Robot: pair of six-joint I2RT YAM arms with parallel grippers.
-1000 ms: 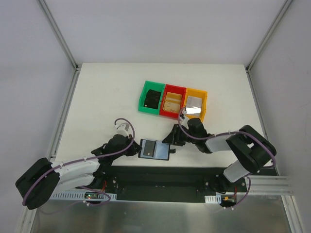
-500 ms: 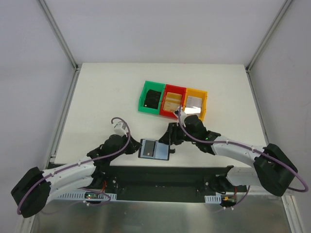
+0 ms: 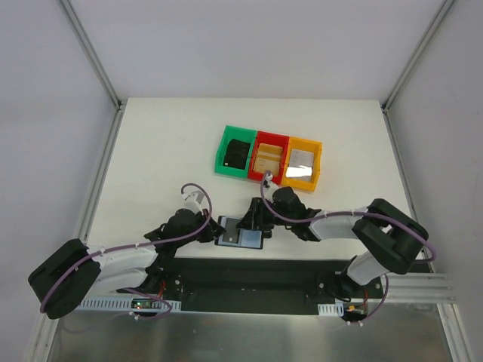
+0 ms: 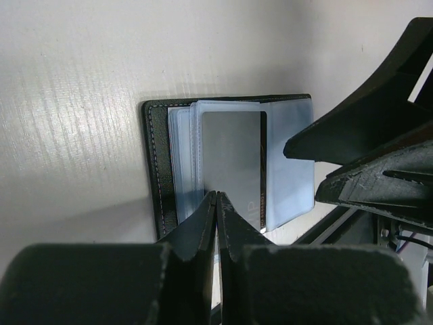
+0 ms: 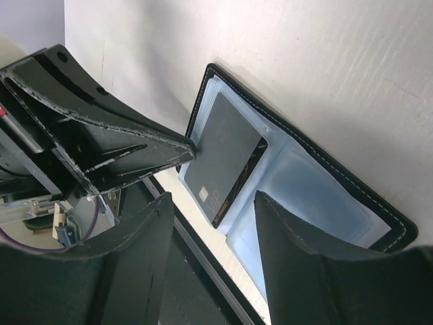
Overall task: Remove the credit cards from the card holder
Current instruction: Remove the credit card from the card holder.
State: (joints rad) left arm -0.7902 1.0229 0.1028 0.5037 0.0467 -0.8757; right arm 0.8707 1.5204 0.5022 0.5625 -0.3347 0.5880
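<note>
When looked at from above, shows as a small dark square close to the near edge of the white bench (image 3: 166, 151), between the two arms: the card holder (image 3: 243, 235). Lies opened out flat, black stitched cover down, grey-blue clear sleeves (image 4: 287, 169) facing up. Carries a dark grey card (image 4: 230, 162) in the topmost sleeve, on the half toward the left arm; on the half toward the right arm, shows only pale blue plastic.

Left claw (image 3: 211, 228): shut tight, tips pressed together with nothing visible between them. Reaches in low from the left and meets the card holder at its left side, tip right at the edge of the sleeve with the card. Cannot tell whether pressing down or merely touching.

Right claw (image 5: 213, 200): jaws parted, with a clear gap between the two fingers (image 5: 135, 271), gripping nothing. Hangs close over the card holder from the far right side, with the card and its sleeve framed in the gap in the right wrist view. Cannot tell whether either fingertip touches the plastic.

Farther back, well apart from the card holder: a touching row of three small bins. Left to right: green bin (image 3: 223, 151) with something black inside, red bin (image 3: 270, 136) with tan pieces, yellow bin (image 3: 318, 162) with a pale grey piece.
</note>
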